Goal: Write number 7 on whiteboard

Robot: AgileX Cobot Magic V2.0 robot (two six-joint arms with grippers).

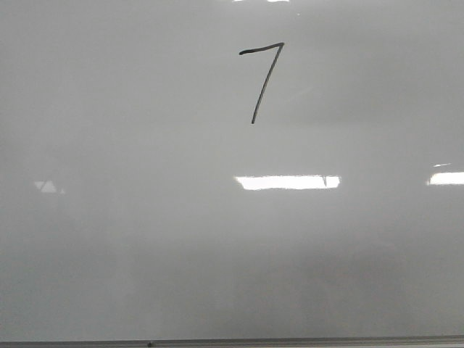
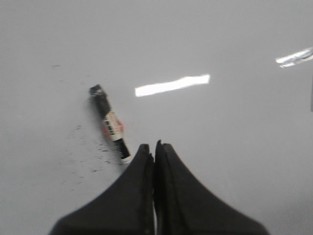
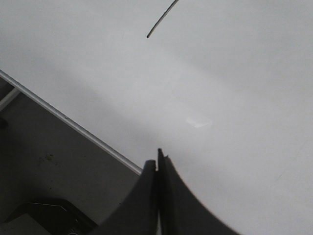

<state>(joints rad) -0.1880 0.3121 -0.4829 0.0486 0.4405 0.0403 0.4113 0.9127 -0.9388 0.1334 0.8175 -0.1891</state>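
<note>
A black hand-drawn number 7 [image 1: 262,78] stands on the whiteboard [image 1: 145,254] above the middle in the front view. Its downstroke end shows in the right wrist view [image 3: 161,18]. No gripper shows in the front view. My left gripper [image 2: 153,146] is shut and empty above the whiteboard [image 2: 234,147]. A black marker with a white and red label [image 2: 110,124] lies flat on the board, just beside the left gripper. My right gripper [image 3: 157,159] is shut and empty over the whiteboard [image 3: 234,122] near its frame edge [image 3: 73,125].
Bright light reflections [image 1: 286,181] lie on the board. The thin grey frame [image 1: 232,341] runs along the near edge. Small black ink specks [image 2: 83,147] dot the board near the marker. A dark surface [image 3: 44,161] lies beyond the frame in the right wrist view.
</note>
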